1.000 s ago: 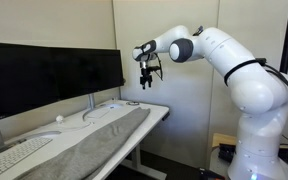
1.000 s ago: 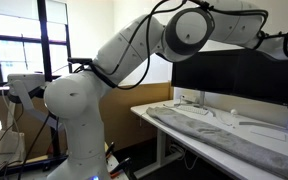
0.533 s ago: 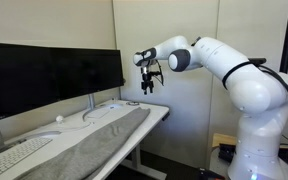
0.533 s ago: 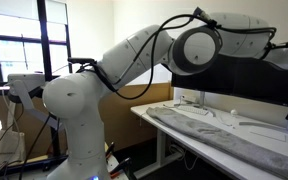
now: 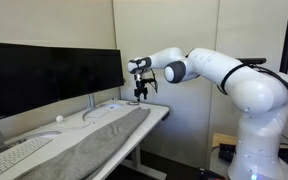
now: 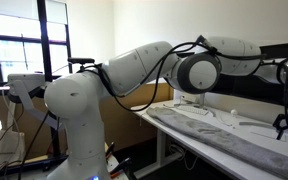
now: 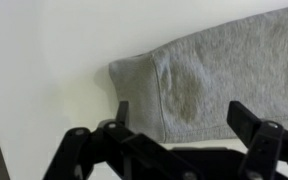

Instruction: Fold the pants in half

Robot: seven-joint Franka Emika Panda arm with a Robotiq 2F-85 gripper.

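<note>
overhead, the gripper [image 5: 140, 92] is seen above the end of the pants [image 5: 94, 146], which are laid flat along the desk [image 5: 161, 110]; its fingers [image 7: 249, 122] are spread wide, nothing being held.

The gripper [image 5: 139, 98] lower now, closer above the end of the pants [image 5: 94, 150].

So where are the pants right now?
The pants lie flat along the white desk in front of the monitors, beside the keyboard. The open pincer hovers above their end farthest from the keyboard.
</note>
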